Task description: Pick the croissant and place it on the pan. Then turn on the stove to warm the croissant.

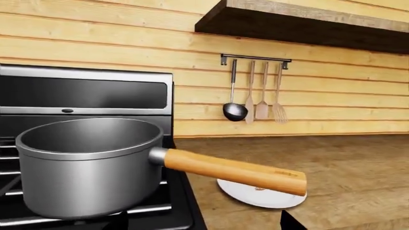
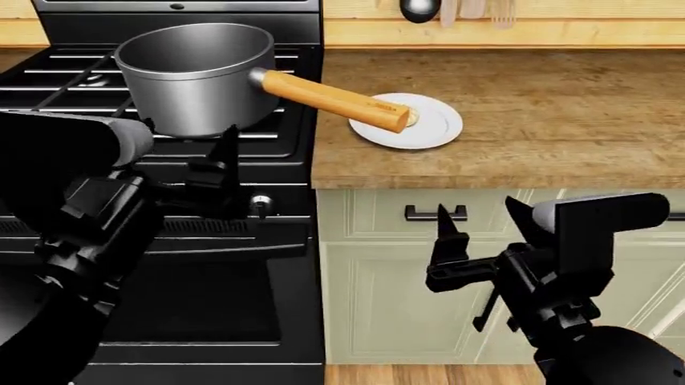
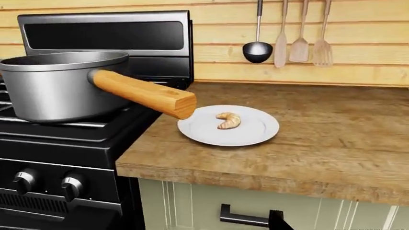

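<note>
The croissant lies on a white plate on the tabletop, just beside the pan on the stove. The right gripper hangs low, fingers spread and empty; the left gripper seems empty, its opening unclear. The reach should clear the pan's overhanging handle.

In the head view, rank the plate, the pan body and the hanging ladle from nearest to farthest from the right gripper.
From the right gripper:
1. Plate, on the counter, ahead of it.
2. Pan, on the stove, farther toward the left.
3. Ladle, on the back wall, farthest.
</note>
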Robot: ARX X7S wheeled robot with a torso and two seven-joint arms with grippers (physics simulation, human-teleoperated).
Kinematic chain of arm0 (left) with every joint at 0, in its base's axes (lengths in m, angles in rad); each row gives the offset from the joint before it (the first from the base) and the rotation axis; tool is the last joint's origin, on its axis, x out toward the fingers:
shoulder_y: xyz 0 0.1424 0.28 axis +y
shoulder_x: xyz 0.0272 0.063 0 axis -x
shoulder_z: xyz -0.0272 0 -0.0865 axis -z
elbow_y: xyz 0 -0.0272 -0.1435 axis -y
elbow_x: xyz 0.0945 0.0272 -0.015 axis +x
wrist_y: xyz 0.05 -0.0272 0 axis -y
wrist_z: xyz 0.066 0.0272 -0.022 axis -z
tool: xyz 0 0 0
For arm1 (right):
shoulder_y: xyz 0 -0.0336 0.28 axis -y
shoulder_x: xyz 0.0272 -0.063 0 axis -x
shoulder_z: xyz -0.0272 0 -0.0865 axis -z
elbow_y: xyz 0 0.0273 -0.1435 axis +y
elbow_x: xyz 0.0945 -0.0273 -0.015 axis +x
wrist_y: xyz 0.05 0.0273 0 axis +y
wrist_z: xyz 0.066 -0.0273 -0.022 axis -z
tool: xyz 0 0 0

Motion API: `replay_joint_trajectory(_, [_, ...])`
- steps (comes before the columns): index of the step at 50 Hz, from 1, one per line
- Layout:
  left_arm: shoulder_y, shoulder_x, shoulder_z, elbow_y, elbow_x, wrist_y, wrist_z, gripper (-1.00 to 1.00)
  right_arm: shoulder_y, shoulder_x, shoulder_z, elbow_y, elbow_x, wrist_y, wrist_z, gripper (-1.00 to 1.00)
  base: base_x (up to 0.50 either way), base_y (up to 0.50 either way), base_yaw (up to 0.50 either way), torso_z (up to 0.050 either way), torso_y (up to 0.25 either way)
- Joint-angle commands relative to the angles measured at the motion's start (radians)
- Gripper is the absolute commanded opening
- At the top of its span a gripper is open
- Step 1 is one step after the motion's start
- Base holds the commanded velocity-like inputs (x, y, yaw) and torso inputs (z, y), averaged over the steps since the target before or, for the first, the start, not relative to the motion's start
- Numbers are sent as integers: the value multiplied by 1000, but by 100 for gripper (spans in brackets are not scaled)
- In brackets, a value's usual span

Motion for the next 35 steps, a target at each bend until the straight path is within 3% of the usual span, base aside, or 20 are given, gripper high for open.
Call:
replay_joint_trajectory(1, [-152, -1, -121, -50, -193, -143, -97, 100, 103, -8, 98, -3, 176, 208, 62, 100, 0, 0, 0, 0, 0])
replay_joint_trajectory(8, [-221, -51, -94, -119, -401, -129, -274, 100, 143, -5, 117, 13, 223, 272, 100, 100, 0, 0, 0, 0, 0])
replay_joint_trajectory(17, [-224, -78, -56, -140, -415, -84, -278, 100, 179, -4, 119, 52, 257, 297, 124, 100, 54, 0, 0, 0, 0])
replay_joint_trajectory(35, [-206, -96, -16, -155, -427, -38, -287, 100, 187, 23, 103, 75, 287, 285, 151, 100, 394, 0, 0, 0, 0])
